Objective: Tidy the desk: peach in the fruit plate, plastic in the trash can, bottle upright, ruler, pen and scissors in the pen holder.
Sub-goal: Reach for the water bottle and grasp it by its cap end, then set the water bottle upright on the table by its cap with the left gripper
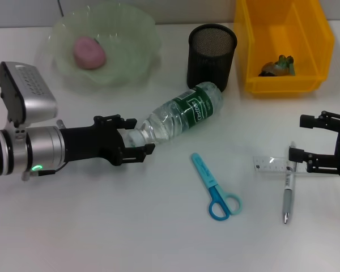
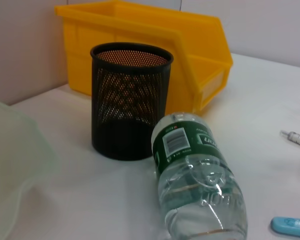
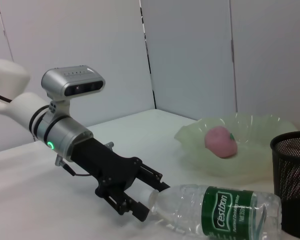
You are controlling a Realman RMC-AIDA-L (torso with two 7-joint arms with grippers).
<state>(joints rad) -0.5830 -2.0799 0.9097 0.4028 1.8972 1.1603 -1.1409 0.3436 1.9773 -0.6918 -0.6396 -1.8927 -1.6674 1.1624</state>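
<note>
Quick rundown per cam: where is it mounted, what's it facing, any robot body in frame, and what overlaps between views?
Head: looks down on the desk; left gripper at the bottle neck, right gripper over the ruler.
Left wrist: faces along the bottle to the pen holder and yellow bin; no robot body.
Right wrist: faces across the desk to the left gripper and peach in its plate.
Shared: bottle and pen holder in all three.

I work at what looks like an office desk: a plain white tabletop (image 1: 102,238) backed by grey partition panels (image 3: 190,55), with a black mesh pen holder (image 1: 212,55), scissors (image 1: 216,189), a pen (image 1: 287,195) and a ruler (image 1: 270,165) on it.
</note>
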